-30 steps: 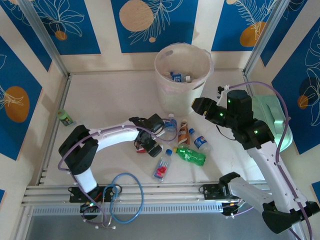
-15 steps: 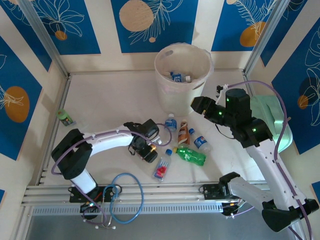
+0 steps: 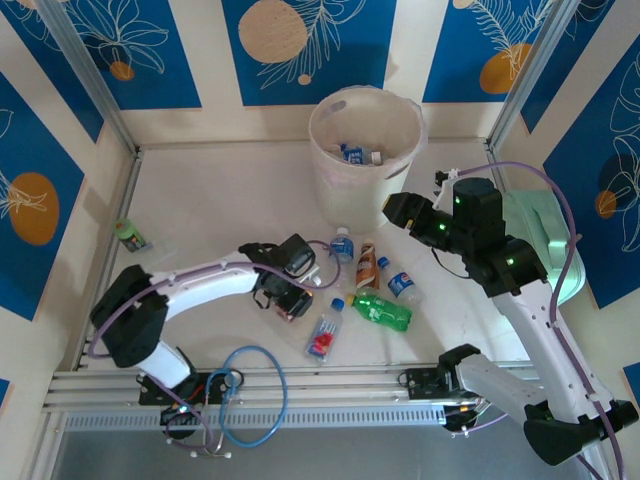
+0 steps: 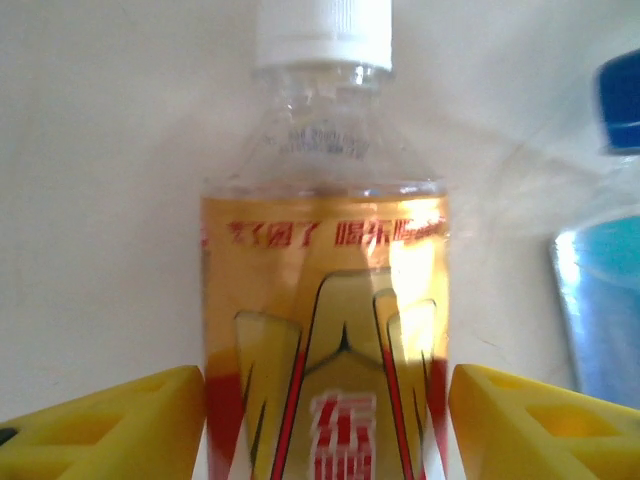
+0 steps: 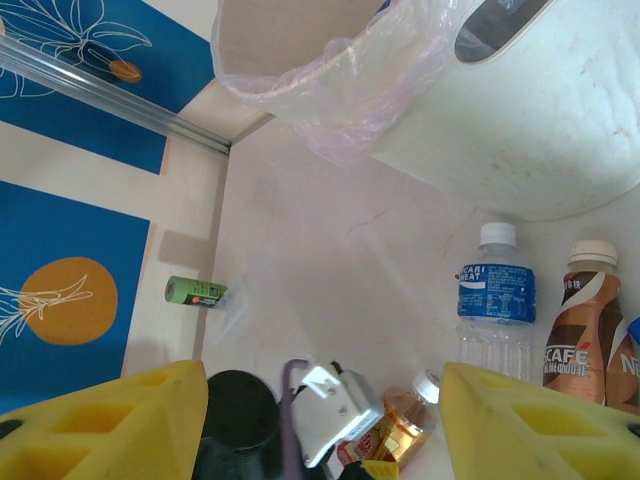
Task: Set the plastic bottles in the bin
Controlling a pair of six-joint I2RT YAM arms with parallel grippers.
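Observation:
My left gripper (image 4: 325, 420) is low on the table, its yellow fingers (image 4: 120, 425) pressed against both sides of a lying orange-labelled, white-capped bottle (image 4: 325, 330). From above, that left gripper (image 3: 285, 298) covers the bottle, which also appears in the right wrist view as the orange bottle (image 5: 405, 425). Right of it lie a blue-labelled bottle (image 3: 342, 245), a brown coffee bottle (image 3: 367, 265), a small blue-capped bottle (image 3: 403, 285), a green bottle (image 3: 383, 312) and a clear red-labelled one (image 3: 323, 335). The bin (image 3: 322, 150) stands behind with bottles (image 3: 357, 154) inside. My right gripper (image 3: 393, 212) hovers open and empty beside the bin.
A small green bottle (image 3: 129, 234) lies alone by the left wall. A mint-green box (image 3: 545, 235) sits at the right wall behind my right arm. A blue cable loop (image 3: 250, 395) lies on the front rails. Aluminium posts frame the corners.
My left arm kept its gripper low over the orange-labelled bottle, and the jaws closed in from wide open onto it. The right arm stayed still.

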